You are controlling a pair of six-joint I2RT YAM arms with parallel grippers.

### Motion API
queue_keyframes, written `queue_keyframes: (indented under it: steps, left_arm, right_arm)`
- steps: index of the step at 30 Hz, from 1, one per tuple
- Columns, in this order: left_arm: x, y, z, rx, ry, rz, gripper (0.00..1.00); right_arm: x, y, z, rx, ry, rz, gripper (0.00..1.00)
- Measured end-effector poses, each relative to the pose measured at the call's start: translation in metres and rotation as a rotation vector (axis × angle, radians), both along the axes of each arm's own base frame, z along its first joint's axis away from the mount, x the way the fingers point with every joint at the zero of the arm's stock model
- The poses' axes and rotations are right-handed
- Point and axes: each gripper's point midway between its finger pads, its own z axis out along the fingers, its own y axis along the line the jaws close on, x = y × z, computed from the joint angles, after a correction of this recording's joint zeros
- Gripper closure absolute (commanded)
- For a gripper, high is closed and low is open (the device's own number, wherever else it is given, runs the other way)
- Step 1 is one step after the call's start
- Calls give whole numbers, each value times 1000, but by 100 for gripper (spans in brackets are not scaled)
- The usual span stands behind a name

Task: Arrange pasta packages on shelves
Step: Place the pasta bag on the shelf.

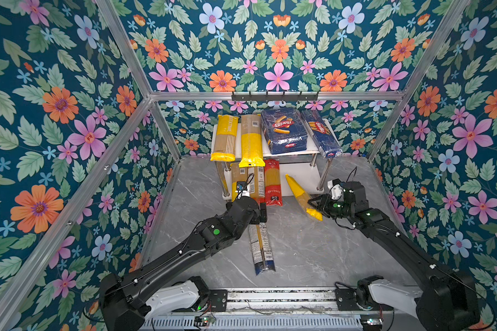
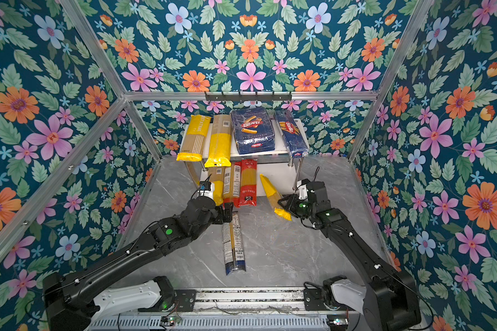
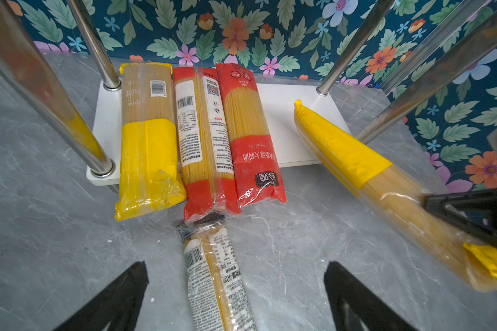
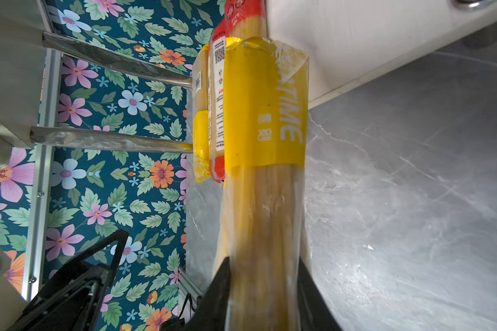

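Reading "Barilla" on rigatoni bag (image 1: 284,130)

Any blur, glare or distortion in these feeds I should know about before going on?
Right wrist view: the held yellow spaghetti bag smears into blur close to the jaws. Left wrist view: the chrome posts bow and soften toward the edges. Both top views: sharp, evenly lit, only faint glare on the marble tabletop.
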Motion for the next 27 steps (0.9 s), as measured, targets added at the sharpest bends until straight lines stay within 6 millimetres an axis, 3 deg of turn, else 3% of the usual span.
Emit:
queue_keyframes:
  steps: [5, 19, 25, 27]
  left_arm:
    - [6, -1, 2, 46, -14, 2, 0]
    - [5, 15, 18, 75, -88, 25, 0]
    - [0, 27, 23, 72, -115, 42, 0]
    - [-1, 31, 23, 70, -121, 49, 0]
  right_arm:
    - [27, 4, -3, -52, -23, 8, 100]
    - [124, 20, -56, -178, -68, 22, 100]
    - [133, 21, -70, -209, -45, 14, 100]
    - [132, 23, -75, -222, -37, 14, 89]
